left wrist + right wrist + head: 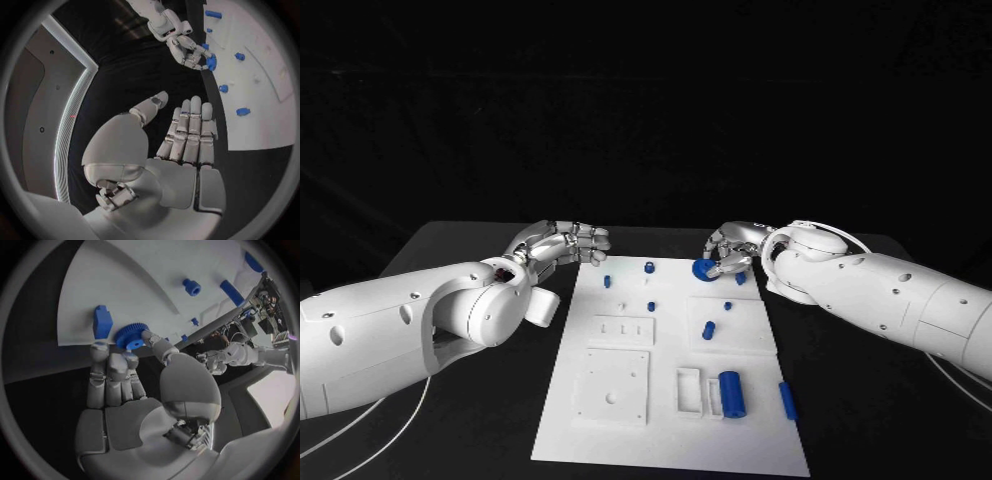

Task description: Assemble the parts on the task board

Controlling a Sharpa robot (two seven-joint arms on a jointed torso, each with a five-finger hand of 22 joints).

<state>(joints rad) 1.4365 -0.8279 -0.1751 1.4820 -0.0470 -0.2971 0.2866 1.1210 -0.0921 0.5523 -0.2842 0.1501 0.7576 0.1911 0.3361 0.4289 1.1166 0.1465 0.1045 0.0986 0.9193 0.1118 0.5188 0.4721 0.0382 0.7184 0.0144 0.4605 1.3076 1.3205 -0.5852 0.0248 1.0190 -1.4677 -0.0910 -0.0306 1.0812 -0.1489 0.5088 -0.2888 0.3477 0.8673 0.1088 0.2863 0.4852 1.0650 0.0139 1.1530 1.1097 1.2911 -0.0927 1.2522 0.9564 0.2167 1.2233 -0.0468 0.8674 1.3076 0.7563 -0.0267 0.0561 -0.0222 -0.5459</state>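
The white task board [672,400] lies in the middle of the black table. My right hand [734,248] hovers over the board's far right corner and pinches a blue gear [705,269] between thumb and fingers; in the right wrist view the gear [130,335] sits at the fingertips [114,359], close to a blue block [102,321]. My left hand [568,243] hangs just off the board's far left corner, holding nothing. Its fingers [189,131] are stretched out and close together in the left wrist view, where the right hand [185,48] and the gear [211,62] also appear.
Small blue pegs [649,267] [606,282] [652,306] stand on the far half of the board, with a short cylinder [708,331] mid-board. A large blue cylinder [730,392] lies in a slot near the front. A blue bar [788,400] rests at the right edge.
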